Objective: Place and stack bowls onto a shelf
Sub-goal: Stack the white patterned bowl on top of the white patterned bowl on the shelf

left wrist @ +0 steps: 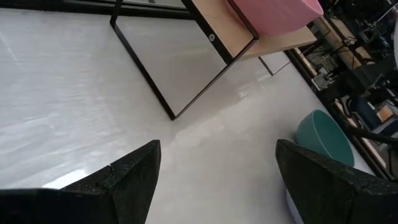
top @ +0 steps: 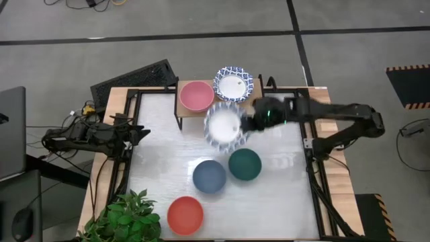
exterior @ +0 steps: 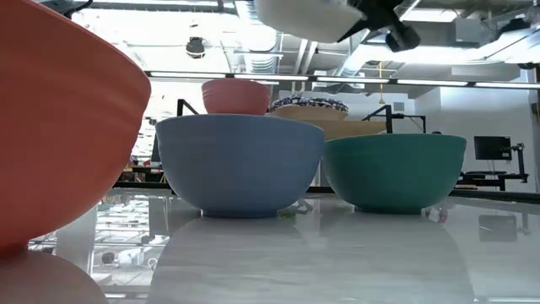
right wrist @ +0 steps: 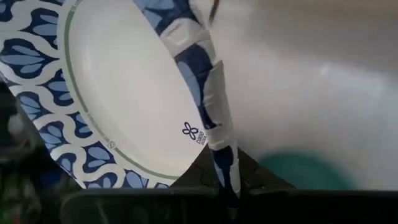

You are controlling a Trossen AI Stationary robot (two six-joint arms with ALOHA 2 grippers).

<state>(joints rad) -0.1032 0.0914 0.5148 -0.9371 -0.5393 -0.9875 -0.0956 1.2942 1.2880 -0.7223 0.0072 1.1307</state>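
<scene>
My right gripper is shut on a white bowl with a blue-patterned rim and holds it in the air in front of the shelf. The low view shows this bowl high above the table. A pink bowl and another patterned bowl stand on the shelf's wooden top. The blue bowl, the dark green bowl and the red bowl stand on the table. My left gripper waits open at the table's left edge. My right gripper holds the patterned bowl by its rim, on the side toward the table's right. The rim is pinched between the two fingers, which come level from the right. The bowl is lifted clear of the table and tilted.
A potted plant stands at the near left corner beside the red bowl. A black frame runs round the white table top. There is bare table between the shelf's legs and my left gripper.
</scene>
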